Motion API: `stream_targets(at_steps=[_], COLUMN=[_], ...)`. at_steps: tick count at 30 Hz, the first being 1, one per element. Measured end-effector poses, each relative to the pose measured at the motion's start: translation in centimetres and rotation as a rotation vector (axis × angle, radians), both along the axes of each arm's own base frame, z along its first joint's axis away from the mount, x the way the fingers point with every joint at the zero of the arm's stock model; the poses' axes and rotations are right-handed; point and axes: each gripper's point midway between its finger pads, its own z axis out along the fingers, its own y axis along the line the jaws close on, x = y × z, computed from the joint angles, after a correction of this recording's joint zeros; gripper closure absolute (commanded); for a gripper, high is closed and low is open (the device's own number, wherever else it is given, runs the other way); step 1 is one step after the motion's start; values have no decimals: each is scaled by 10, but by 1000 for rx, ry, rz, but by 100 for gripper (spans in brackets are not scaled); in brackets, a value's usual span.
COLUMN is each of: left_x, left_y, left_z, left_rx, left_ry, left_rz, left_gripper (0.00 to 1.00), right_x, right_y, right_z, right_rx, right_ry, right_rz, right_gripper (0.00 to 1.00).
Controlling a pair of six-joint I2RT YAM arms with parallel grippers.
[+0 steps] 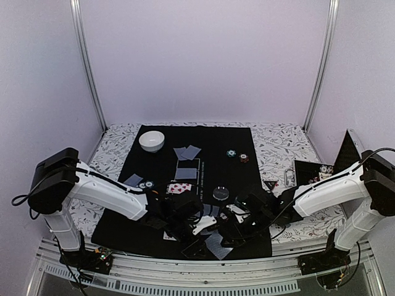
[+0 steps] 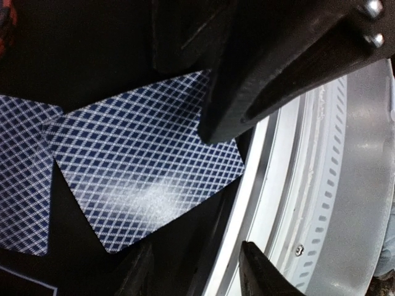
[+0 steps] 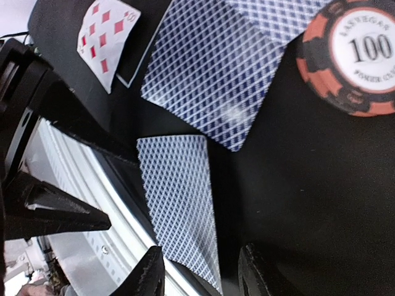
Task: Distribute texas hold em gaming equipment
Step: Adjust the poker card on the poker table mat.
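Down at the bottom middle of the overhead shot, both arms were bunched over the near edge of the black mat (image 1: 247, 139).

The left gripper (image 2: 196, 253) had its fingers partway apart w/ nothing between them, just the mat edge and the white rail (image 2: 308, 185). A face-down card (image 2: 142, 166) lay flat mid-frame in that wrist view, one corner just beside the left-hand finger. A second card (image 2: 21, 179) sat at the left edge of the frame, touching or overlapping the first; couldn't tell which.

The right gripper (image 3: 202, 250) was partway open too. A rail-side card (image 3: 176, 197) lay face down at the mat's edge w/ its lower end between the fingertips, and I couldn't tell if either pad touched it. Above it in that frame were another blue-backed card (image 3: 216, 74), a diamonds card (image 3: 105, 40) face up at upper left, and an orange-red chip (image 3: 355, 55) marked 100 at upper right.

Rest of the overhead pic:
- White bowl (image 1: 151, 140) sat at the mat's upper left, w/ a pair of cards (image 1: 187, 152) just right of it.
- Teal chip (image 1: 231, 153) and red chip (image 1: 244, 158) sat side by side, right of centre.
- Black disc (image 1: 221, 193) sat abt mid-mat.
- Small triangle (image 1: 270, 184) sat off the mat's right edge, on the patterned cloth.
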Motion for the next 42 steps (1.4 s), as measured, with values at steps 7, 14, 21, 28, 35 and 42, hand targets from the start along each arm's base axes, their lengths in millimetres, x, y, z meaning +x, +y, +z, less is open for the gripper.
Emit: stream_targets(at_steps=[7, 14, 21, 28, 35, 42], left_x=[-1, -4, -12, 46, 22, 6], left_y=[1, 5, 16, 23, 24, 18], left_z=[0, -2, 55, 121, 49, 13], left_rx=[-2, -11, -182, -374, -145, -54], left_ry=[21, 30, -9, -119, -34, -4], left_rz=[0, -5, -52, 55, -3, -20], left_gripper=[50, 47, 29, 35, 52, 54], right_x=[-7, -8, -6, -1, 2, 1], right_y=[4, 7, 4, 1, -7, -2], right_z=[0, 2, 29, 57, 28, -2], right_rx=[59, 88, 156, 195, 91, 63], right_ry=[67, 89, 34, -77, -28, 77], right_rz=[3, 1, 19, 61, 22, 5], right_gripper=[96, 98, 98, 84, 68, 67])
